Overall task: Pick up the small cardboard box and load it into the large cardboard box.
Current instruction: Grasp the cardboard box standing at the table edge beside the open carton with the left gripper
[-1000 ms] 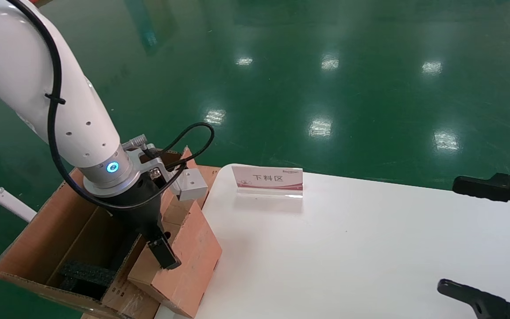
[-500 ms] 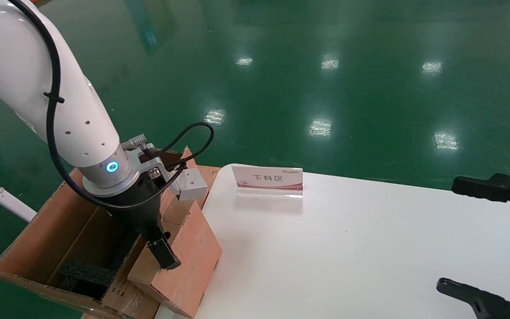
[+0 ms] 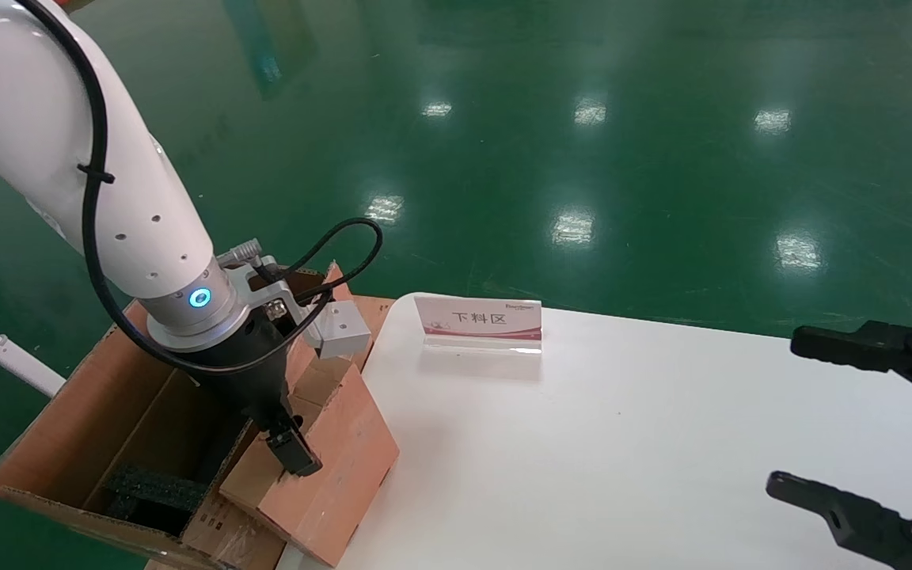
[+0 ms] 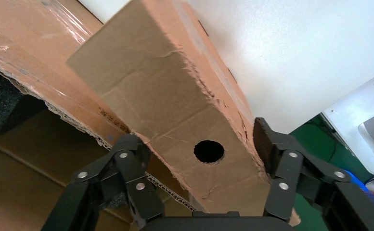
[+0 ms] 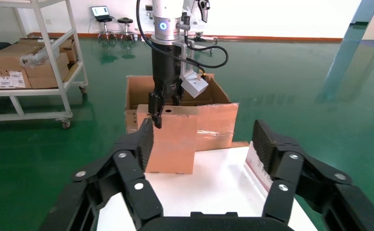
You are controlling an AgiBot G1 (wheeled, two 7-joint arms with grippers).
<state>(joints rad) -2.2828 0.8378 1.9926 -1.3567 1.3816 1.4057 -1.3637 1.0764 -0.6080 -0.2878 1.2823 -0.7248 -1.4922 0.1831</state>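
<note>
The small cardboard box (image 3: 337, 467) is a plain brown carton with a round hole in its top face (image 4: 175, 106). It stands tilted at the white table's left edge, leaning against the large cardboard box (image 3: 52, 412). My left gripper (image 3: 286, 447) comes down on its top end and is closing on it, one pad on each side (image 4: 199, 139). The large box stands open beside the table, with black foam (image 3: 147, 487) inside and a taped flap (image 4: 26, 43). From the right wrist view, the small box (image 5: 170, 142) stands in front of the large one (image 5: 216, 120). My right gripper (image 3: 788, 410) hovers open at the table's right.
A white table (image 3: 622, 443) carries a small red-and-white sign (image 3: 478, 321) at its far edge. Green floor surrounds it. In the right wrist view a white cart (image 5: 31, 62) with several cartons stands far off beyond the large box.
The left gripper has closed a little on the small box. The right gripper has closed a little.
</note>
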